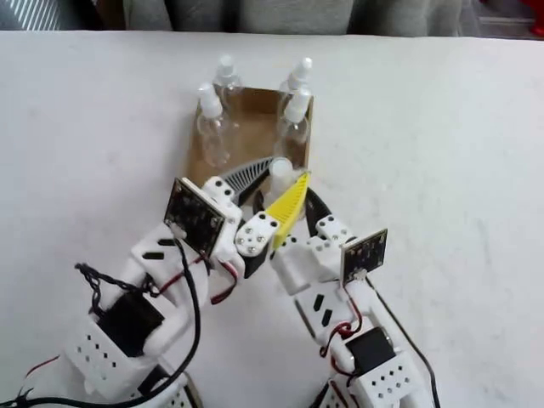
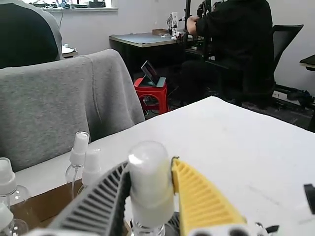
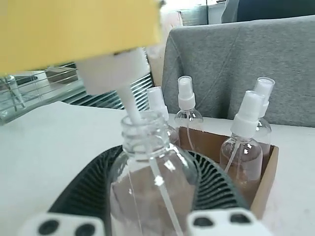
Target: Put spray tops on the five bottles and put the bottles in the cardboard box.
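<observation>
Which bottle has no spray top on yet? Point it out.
The bottle clamped in the right gripper. Its neck is open, with the tube of the spray top only dipped inside; the other four bottles stand capped in the box.

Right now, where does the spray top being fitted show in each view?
High view: spray top at the box's near end, by the yellow finger.
Left wrist view: gripped between black and yellow fingers.
Right wrist view: under the yellow finger, tube in the open bottle.
Shared landmark: the box.
</observation>
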{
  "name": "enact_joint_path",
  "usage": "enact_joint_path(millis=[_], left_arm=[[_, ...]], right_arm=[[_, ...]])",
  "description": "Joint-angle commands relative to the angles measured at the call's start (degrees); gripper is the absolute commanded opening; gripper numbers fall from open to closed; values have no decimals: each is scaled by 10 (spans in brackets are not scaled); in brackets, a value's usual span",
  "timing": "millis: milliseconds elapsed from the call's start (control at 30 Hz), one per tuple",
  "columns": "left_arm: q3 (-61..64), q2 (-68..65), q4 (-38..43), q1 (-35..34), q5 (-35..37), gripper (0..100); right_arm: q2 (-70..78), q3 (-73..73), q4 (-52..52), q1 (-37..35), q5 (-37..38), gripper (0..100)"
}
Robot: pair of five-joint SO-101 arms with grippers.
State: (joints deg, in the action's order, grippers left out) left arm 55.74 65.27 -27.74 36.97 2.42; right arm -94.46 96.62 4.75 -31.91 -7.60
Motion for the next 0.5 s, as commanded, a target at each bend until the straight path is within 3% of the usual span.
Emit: enact_joint_path(millis=[0, 200, 467], left_arm=[[24, 0, 7, -8, -4, 20], [33, -7, 40, -8, -4, 20], [-75, -120, -34, -8, -4, 20]], right_arm=[[-4, 5, -3, 9, -4, 16], [-3, 5, -3, 14, -3, 16], [-3, 5, -3, 29, -3, 16]])
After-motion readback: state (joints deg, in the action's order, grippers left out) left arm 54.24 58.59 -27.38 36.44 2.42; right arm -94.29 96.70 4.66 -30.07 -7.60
